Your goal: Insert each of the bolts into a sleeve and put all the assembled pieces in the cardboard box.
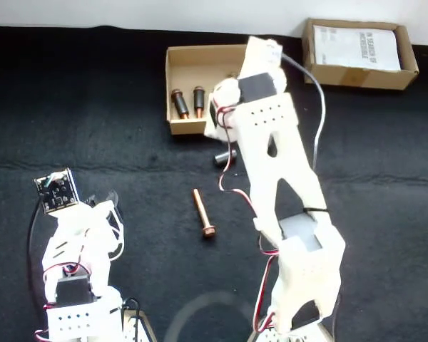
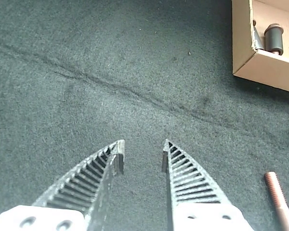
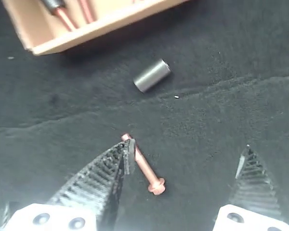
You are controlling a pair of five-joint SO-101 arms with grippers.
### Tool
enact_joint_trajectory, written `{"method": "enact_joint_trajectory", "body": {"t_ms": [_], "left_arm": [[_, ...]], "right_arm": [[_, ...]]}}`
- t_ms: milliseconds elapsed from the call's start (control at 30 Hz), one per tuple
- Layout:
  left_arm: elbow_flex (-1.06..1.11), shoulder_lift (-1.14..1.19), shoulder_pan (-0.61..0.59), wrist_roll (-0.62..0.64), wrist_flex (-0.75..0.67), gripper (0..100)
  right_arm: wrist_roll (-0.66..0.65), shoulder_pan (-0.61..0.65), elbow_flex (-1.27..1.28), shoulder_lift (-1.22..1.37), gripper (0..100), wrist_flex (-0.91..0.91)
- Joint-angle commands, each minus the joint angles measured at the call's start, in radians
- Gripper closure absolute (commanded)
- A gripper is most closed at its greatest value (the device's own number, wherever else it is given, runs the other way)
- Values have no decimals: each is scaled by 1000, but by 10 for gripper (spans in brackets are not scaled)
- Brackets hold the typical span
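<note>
Black felt tabletop (image 1: 93, 107), creased across the middle, under a strip of pale wall (image 1: 128, 13) at the far edge. At the back, an open cardboard box (image 1: 200, 68) with three assembled pieces (image 1: 179, 105) inside. Farther along the same edge, a second cardboard box (image 1: 364, 78) holding a printed sheet (image 1: 357, 46). On the felt, one loose copper bolt (image 1: 202, 211) and one dark sleeve (image 1: 224, 156), apart from each other, the sleeve between bolt and box and just in front of the box's near wall. Long axis of the bolt roughly in line from the arms' bases toward the box, hex head at the near end, plain tip toward the sleeve. Right gripper (image 3: 188, 149) beyond the bolt, near the sleeve, fingers spread wide with nothing pinched. Bolt not centred in that gap but seen beside one finger, its tip end crossing that fingertip in the wrist view; merely below it, not touching. Left gripper (image 2: 142, 147) low over bare felt, fingers parted a little and empty, bolt well off to one side. Right arm clearly the nearer. Probably needed before any pinch: a shift to bring the sleeve midway between the fingers, then a close across the long axis rather than along it.
</note>
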State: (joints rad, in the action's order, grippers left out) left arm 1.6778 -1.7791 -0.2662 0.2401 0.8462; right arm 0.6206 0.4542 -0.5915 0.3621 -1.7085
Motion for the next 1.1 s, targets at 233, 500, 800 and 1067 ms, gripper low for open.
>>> {"method": "enact_joint_trajectory", "body": {"t_ms": [233,500,800,1067], "left_arm": [[18,-22,-12,-5,-12,854],[18,-22,-12,-5,-12,854],[18,-22,-12,-5,-12,853],[18,-22,-12,-5,-12,853]], "right_arm": [[78,4,295,-71,694,381],[143,4,427,-71,694,599],[193,15,558,-71,694,794],[193,27,696,-70,694,1006]]}}
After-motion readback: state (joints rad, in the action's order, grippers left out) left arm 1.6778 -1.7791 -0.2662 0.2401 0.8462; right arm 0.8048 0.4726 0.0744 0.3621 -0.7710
